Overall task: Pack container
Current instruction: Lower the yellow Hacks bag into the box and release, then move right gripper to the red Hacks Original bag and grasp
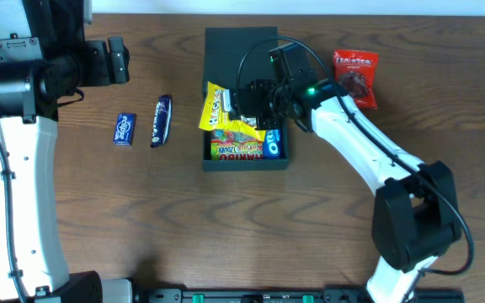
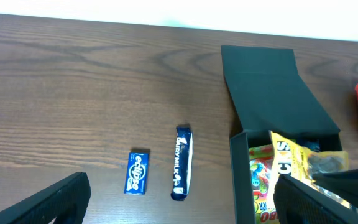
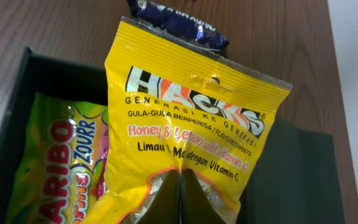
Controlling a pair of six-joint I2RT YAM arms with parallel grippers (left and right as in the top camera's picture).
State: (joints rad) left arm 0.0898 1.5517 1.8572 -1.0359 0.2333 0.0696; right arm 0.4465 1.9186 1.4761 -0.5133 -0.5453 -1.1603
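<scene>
Overhead looks straight down on the table (image 1: 74,210); left wrist slants across it from afar; right wrist sits close against the packet (image 3: 191,124); all share the container (image 1: 238,50).

The container (image 1: 247,165) is sitting mid-counter (image 1: 99,210), its lid flap (image 1: 238,50) lying open behind it. Inside, a Haribo packet (image 1: 236,150) is lying left of an Oreo pack (image 1: 274,145). A Hacks packet (image 1: 217,114), pinched in the right end effector (image 1: 247,105), is hanging over the left rim. A Dairy Milk bar (image 1: 161,120) is lying left of the container, an Eclipse pack (image 1: 125,129) beyond it, and a snack packet (image 1: 356,77) is lying to the right.

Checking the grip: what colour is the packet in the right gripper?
Yellow packet; right wrist view shows it best.
</scene>
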